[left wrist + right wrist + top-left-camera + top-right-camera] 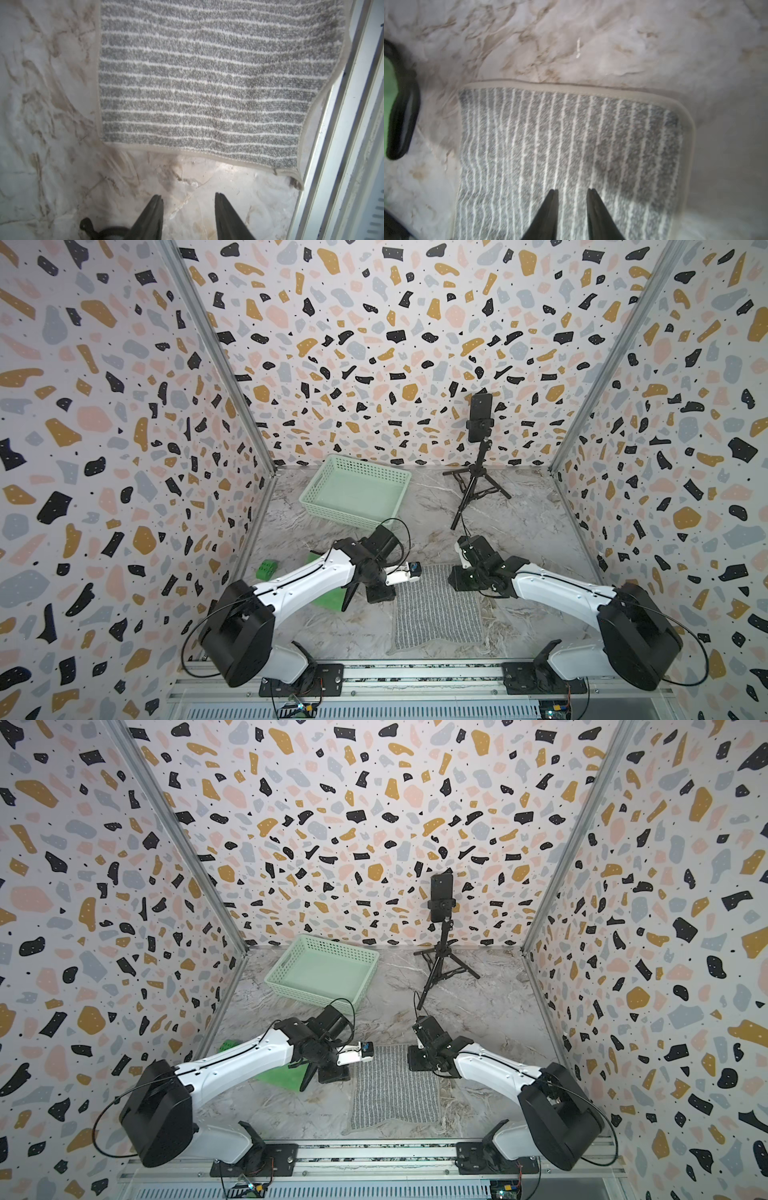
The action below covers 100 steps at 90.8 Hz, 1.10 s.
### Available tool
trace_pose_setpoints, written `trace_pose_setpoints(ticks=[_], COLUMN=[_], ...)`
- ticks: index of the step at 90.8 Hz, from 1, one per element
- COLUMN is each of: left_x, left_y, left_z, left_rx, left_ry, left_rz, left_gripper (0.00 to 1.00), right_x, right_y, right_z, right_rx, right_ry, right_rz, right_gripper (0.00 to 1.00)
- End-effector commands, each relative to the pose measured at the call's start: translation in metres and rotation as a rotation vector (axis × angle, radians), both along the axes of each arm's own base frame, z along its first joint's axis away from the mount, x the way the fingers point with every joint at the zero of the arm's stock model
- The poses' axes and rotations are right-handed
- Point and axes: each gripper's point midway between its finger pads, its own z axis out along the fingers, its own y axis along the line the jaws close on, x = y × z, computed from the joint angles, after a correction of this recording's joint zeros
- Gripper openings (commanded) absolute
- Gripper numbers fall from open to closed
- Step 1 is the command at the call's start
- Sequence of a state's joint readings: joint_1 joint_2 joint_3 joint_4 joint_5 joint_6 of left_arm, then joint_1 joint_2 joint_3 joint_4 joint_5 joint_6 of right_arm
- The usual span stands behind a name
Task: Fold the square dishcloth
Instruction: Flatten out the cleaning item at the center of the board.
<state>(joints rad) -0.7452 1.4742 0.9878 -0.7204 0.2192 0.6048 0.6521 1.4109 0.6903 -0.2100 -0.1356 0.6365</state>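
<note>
The left hand (188, 195) is hanging released, its two fingers standing apart with nothing between them. It is sitting over the bare surface (52, 124), just beside one hemmed edge of the dishcloth (207, 83). The right hand (572, 190) is likewise standing released, gripping nothing, and is hanging over the striped dishcloth (571, 145) toward its far edge.

In both top views the dishcloth (436, 610) is lying flat on the marbled surface between the two arms. Its near edge is running wavy, close to the front rail (415, 672). To its left a green board (326, 599) is lying partly hidden under the left arm, with a green block (268, 570) beyond it. A pale green basket (316, 489) is sitting toward the back. Beside it a phone (480, 416) is standing on a tripod (476, 477).
</note>
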Motion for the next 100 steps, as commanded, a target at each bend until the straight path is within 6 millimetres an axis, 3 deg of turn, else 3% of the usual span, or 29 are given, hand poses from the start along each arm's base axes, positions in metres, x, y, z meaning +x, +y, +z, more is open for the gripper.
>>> trace_pose_setpoints(ticks=[1, 24, 36, 44, 57, 70, 81, 100], left_x=[0.026, 0.063, 0.075, 0.089, 0.111, 0.096, 0.082, 0.008], left_y=[-0.023, -0.024, -0.007, 0.007, 0.016, 0.017, 0.026, 0.046], left_z=[-0.008, -0.052, -0.071, -0.080, -0.078, -0.058, -0.035, -0.008], left_rx=[0.044, 0.208, 0.317, 0.372, 0.403, 0.345, 0.314, 0.207], left_ry=[-0.108, -0.186, -0.235, -0.279, -0.342, -0.324, -0.325, -0.182], left_rz=[0.010, 0.035, 0.016, 0.023, 0.051, 0.041, 0.045, -0.104], left_gripper=[0.43, 0.38, 0.38, 0.37, 0.38, 0.43, 0.51, 0.56], right_x=[0.007, 0.000, -0.003, -0.003, -0.008, -0.025, -0.058, -0.123], right_y=[0.004, -0.011, -0.023, -0.018, -0.011, -0.013, -0.018, -0.011], right_z=[-0.010, -0.031, -0.028, -0.021, -0.007, 0.015, 0.019, 0.015], right_rx=[0.059, 0.022, 0.001, 0.038, 0.087, 0.073, 0.019, -0.071], right_ry=[0.013, 0.032, -0.017, -0.053, -0.120, -0.221, -0.198, -0.210], right_rz=[-0.039, -0.059, -0.066, -0.042, 0.017, 0.056, 0.117, 0.321], right_gripper=[0.31, 0.29, 0.31, 0.35, 0.39, 0.42, 0.45, 0.49])
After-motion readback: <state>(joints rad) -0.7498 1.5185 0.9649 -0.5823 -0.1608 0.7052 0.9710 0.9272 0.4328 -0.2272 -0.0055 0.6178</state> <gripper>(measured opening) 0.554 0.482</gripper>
